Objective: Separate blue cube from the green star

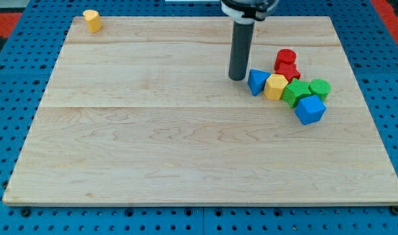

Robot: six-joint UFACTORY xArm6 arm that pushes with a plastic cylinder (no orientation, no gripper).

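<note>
My tip [237, 78]: bare rod end resting on the wooden board [186, 150]; nothing to open or close, and it holds nothing. It stands just at 9 o'clock of the blue triangular block [256, 81], close to touching it.
Blue cube [310, 109]: at the view's right, at the 5 o'clock end of the cluster, tilted corner-on.
Green star [295, 92]: pressed against the blue cube at its 11 o'clock; the two look in contact.
Neighbours: yellow block [276, 86] at 9 o'clock of the star, a second green block [320, 87] at its 3 o'clock, two red blocks [286, 63] at 12 o'clock.
Far off: a yellow block [92, 20] alone at the board's 10 o'clock corner.
Handling, my judgement: the cube looks small, rigid and light; it should slide readily on smooth wood and may spin if struck off-centre.
Where to push: its face nearest the star, squarely, driving it toward 5 o'clock, where the board lies bare.
Risk: entering the seam could drag the star along.
</note>
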